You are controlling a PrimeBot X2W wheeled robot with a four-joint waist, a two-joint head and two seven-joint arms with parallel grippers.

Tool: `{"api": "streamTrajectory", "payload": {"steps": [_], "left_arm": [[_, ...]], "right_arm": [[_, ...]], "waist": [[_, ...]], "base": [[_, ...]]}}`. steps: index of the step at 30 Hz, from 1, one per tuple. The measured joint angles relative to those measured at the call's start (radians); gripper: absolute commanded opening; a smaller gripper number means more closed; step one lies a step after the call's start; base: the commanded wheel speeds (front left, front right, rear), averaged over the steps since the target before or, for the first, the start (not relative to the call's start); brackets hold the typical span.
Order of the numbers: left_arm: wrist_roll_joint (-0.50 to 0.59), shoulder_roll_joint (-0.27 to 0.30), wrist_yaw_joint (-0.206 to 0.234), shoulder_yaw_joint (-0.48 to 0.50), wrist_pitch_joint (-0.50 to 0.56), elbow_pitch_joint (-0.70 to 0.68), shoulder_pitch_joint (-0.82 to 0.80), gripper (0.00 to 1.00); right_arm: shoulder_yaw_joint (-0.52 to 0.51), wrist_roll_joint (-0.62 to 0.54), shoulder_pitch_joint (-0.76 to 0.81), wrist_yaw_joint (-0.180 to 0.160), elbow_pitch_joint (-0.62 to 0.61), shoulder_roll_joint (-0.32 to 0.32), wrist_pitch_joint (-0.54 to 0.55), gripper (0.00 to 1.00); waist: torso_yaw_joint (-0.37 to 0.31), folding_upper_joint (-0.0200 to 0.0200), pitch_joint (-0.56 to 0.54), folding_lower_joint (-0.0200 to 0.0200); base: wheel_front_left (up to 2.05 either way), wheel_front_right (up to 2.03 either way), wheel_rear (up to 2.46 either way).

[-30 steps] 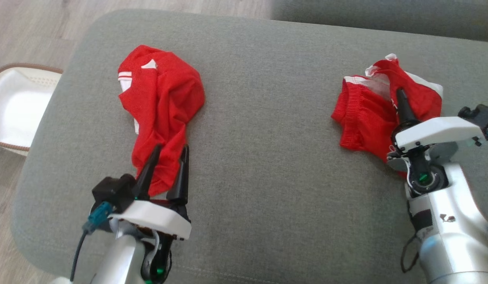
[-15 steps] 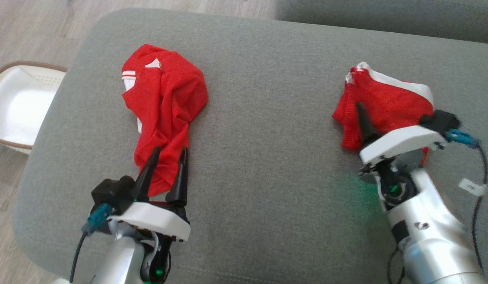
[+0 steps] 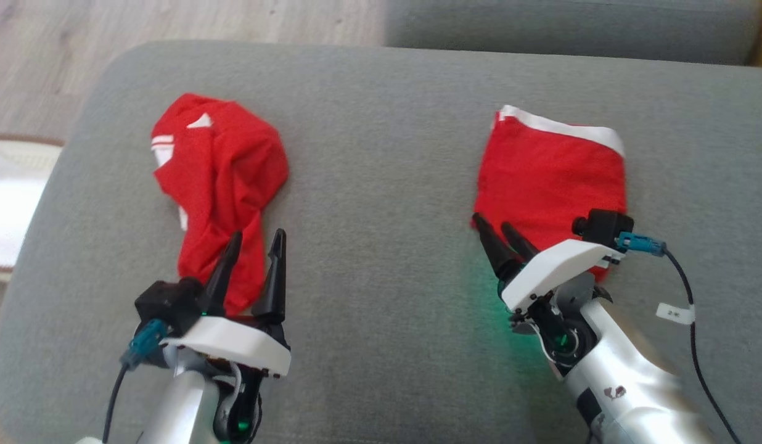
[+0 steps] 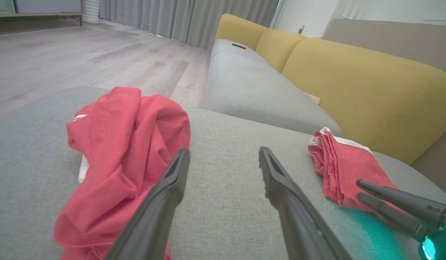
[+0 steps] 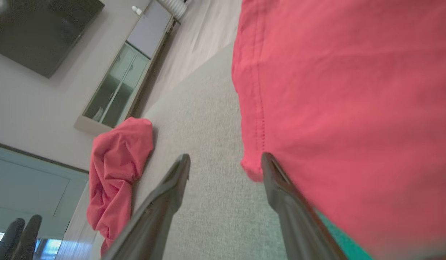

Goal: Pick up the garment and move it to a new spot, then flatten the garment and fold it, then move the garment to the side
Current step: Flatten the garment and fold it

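Two red garments lie on the grey cushion [image 3: 381, 185]. A crumpled one [image 3: 217, 179] lies at the left. Its near end lies between the fingers of my open left gripper [image 3: 251, 240]. A folded one with a white band [image 3: 550, 179] lies flat at the right. My right gripper [image 3: 493, 223] is open at its near left corner, with nothing between the fingers. The left wrist view has the crumpled garment [image 4: 125, 144] left of the open left gripper [image 4: 224, 151], the folded garment [image 4: 338, 162] and the right gripper [image 4: 360, 189]. In the right wrist view the folded garment [image 5: 335, 108] lies beside the right gripper [image 5: 224, 157].
A white basket [image 3: 5, 203] stands on the wooden floor [image 3: 79, 37] off the cushion's left edge. A second grey seat [image 4: 252, 90] with a yellow backrest [image 4: 353, 83] lies beyond the cushion. The cushion's bare middle separates the two garments.
My right gripper has opened and let go of the folded garment, which now lies flat, and has drawn back to its near left corner. The left gripper has stayed put. The camera has shifted.
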Motion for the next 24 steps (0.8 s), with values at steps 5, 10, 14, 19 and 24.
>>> {"api": "streamTrajectory", "payload": {"steps": [5,10,14,19,24], "left_arm": [[0.000,0.000,0.000,0.009,0.000,-0.013,0.005,1.00],[0.000,0.001,-0.001,0.036,0.000,-0.061,0.017,1.00],[0.000,0.001,-0.010,0.040,0.000,-0.104,0.019,1.00],[0.003,0.001,-0.010,0.058,0.000,-0.142,0.019,1.00],[0.016,0.001,-0.009,0.066,0.000,-0.164,0.020,1.00]], "right_arm": [[0.001,0.000,0.000,0.000,-0.039,-0.001,-0.073,1.00],[-0.036,-0.068,0.006,0.000,-0.117,-0.046,-0.180,1.00],[-0.110,-0.185,0.025,0.000,-0.150,-0.113,-0.272,1.00],[-0.253,-0.417,0.101,0.000,-0.204,-0.129,-0.308,1.00],[-0.413,-0.627,0.191,0.000,-0.322,-0.059,-0.311,1.00]], "waist": [[-0.050,0.0000,-0.017,0.0000],[-0.106,0.0000,-0.029,0.0000],[-0.152,0.0000,-0.036,0.0000],[-0.206,0.0000,-0.038,0.0000],[-0.244,0.0000,-0.036,0.0000]], "base": [[0.00,0.00,0.00],[0.00,0.00,0.00],[0.00,0.00,0.00],[0.00,0.00,0.00],[0.00,0.00,0.00]]}}
